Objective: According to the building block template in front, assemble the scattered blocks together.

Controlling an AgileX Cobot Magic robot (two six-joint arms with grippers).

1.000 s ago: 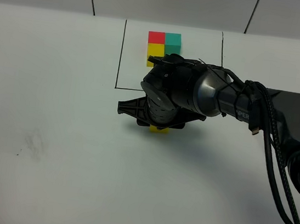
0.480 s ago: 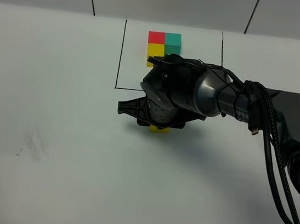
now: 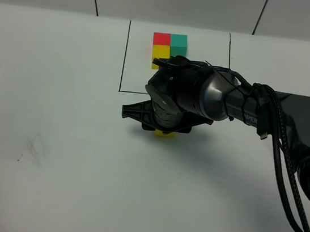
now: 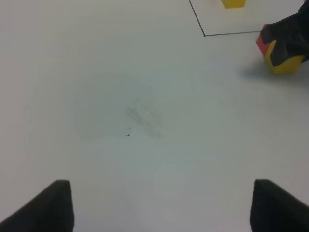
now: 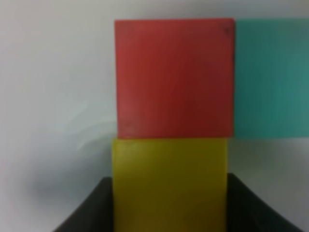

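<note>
Plain white surface (image 3: 62,81) is filling pretty much every view, with a faint grey smudge (image 4: 142,116) sitting out in front of the left tool. Only writing I'm spotting is on the right arm's sleeve, some white letters reading "PER" or close, the rest getting cut off by cables.

Right tool (image 5: 169,203) is showing two dark fingers hugging the sides of the yellow block (image 5: 169,183), so it's gripping that one. From its own camera, the red block (image 5: 175,78) is touching the yellow one on the side away from the tool, and the teal block (image 5: 271,77) is sitting flush against the red one's side. So the three are making an L, with the red-yellow leg pointing straight back toward the tool and the teal foot sticking out sideways at the far end. From up high, the right arm is covering nearly all of it, just a sliver of yellow peeking out underneath.

Beyond that tool, the building block template (image 3: 169,47) is lying inside its thin black rectangle (image 3: 125,55), same L, with red and teal across the far edge and yellow on the nearer side below red.

Left tool (image 4: 159,208) is hanging well off to the side, fingers spread wide with nothing between them.
</note>
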